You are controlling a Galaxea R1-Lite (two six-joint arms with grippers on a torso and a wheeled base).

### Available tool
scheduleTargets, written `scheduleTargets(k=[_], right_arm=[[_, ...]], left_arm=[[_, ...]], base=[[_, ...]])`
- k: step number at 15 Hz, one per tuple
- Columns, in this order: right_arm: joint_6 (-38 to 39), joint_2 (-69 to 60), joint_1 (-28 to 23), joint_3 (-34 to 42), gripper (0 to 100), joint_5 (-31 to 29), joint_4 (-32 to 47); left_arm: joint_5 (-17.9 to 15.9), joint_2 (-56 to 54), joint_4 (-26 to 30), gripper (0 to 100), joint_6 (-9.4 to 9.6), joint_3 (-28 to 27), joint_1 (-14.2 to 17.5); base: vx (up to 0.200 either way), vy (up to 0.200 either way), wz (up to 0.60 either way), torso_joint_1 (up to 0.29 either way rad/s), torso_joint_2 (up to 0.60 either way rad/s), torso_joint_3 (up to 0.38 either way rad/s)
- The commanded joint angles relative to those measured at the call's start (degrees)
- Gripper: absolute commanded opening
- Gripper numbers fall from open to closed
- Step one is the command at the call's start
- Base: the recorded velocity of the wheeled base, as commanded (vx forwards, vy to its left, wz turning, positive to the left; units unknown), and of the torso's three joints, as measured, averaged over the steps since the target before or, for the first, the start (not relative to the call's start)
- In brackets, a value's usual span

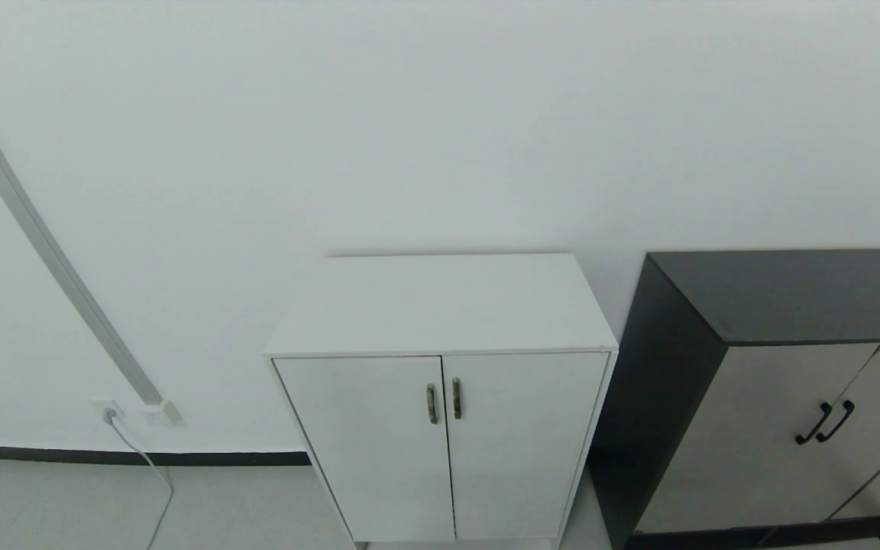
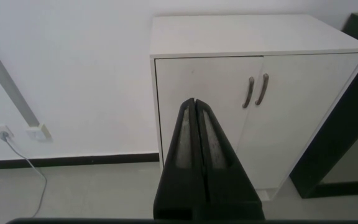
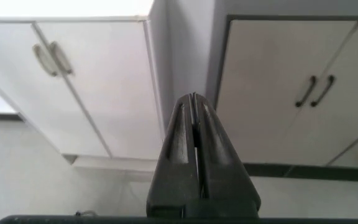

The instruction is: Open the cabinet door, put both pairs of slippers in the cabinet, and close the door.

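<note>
A white two-door cabinet [image 1: 440, 428] stands against the wall with both doors closed; its two metal handles [image 1: 444, 401] sit side by side at the centre seam. My left gripper [image 2: 195, 102] is shut with nothing in it, held back from the cabinet [image 2: 253, 93] and level with its left door. My right gripper [image 3: 194, 98] is also shut and empty, facing the gap between the white cabinet [image 3: 86, 81] and the dark one beside it.
A black-framed cabinet [image 1: 776, 397] with pale doors and black handles [image 1: 826, 422] stands right of the white one. A wall socket with a cable [image 1: 111, 416] and a slanted conduit [image 1: 43, 244] are on the left wall. Bare floor [image 1: 104, 504] lies in front.
</note>
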Motion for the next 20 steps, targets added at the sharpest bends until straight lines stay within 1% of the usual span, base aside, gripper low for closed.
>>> scheduleTargets(k=[1, 5, 8, 20], right_arm=[[-0.13, -2.12, -1.16, 0.01, 0, -0.07, -0.04], [0.04, -6.78, -1.78, 0.1, 0, -0.16, -0.04], [0.75, -6.78, -1.78, 0.1, 0, -2.36, 0.05], [1.45, -6.78, -1.78, 0.1, 0, -2.18, -0.13]], left_arm=[[-0.02, 0.07, -0.01, 0, 0.0, 0.0, -0.02], [-0.02, 0.07, -0.01, 0, 0.0, 0.0, 0.06], [-0.02, 0.07, -0.01, 0, 0.0, 0.0, -0.02], [0.07, 0.07, -0.01, 0, -0.09, 0.0, 0.06]], base=[[0.0, 0.0, 0.0, 0.0, 0.0, 0.0], [0.0, 0.0, 0.0, 0.0, 0.0, 0.0], [0.0, 0.0, 0.0, 0.0, 0.0, 0.0], [0.0, 0.0, 0.0, 0.0, 0.0, 0.0]])
